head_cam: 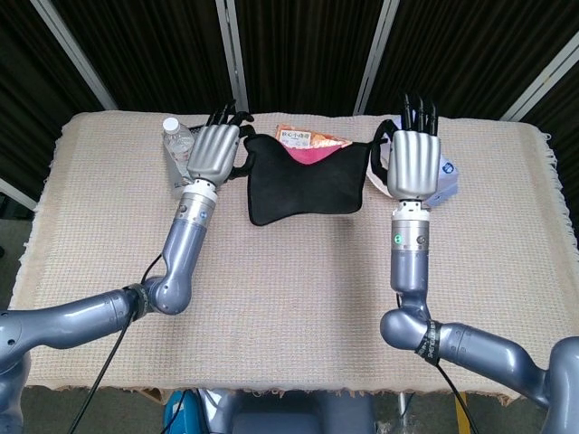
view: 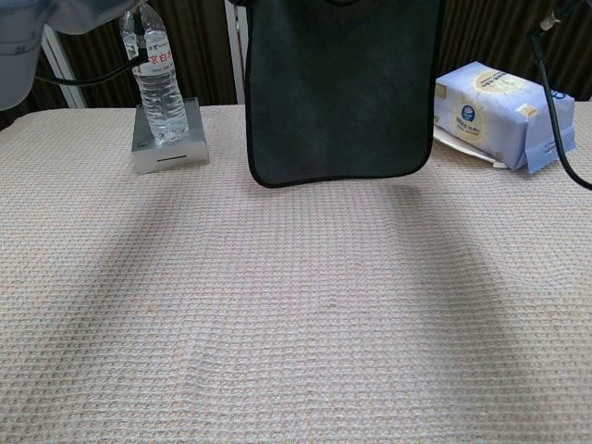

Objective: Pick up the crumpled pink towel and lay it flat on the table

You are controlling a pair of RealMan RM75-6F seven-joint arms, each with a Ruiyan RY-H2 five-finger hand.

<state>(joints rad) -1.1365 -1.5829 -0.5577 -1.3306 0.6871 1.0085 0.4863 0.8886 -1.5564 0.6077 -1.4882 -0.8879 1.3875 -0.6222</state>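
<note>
The towel (head_cam: 306, 185) hangs spread out in the air between my two hands, its dark side toward me and a bit of pink showing at its sagging top edge. My left hand (head_cam: 213, 152) grips its left top corner and my right hand (head_cam: 413, 163) grips its right top corner. In the chest view the towel (view: 340, 88) hangs as a dark rectangle with its bottom edge just above the table (view: 296, 305); both hands are out of that frame.
A water bottle (view: 153, 79) stands on a grey box (view: 168, 148) at the back left. An orange snack box (head_cam: 308, 139) lies behind the towel. A blue-and-white tissue pack (view: 499, 116) lies at the back right.
</note>
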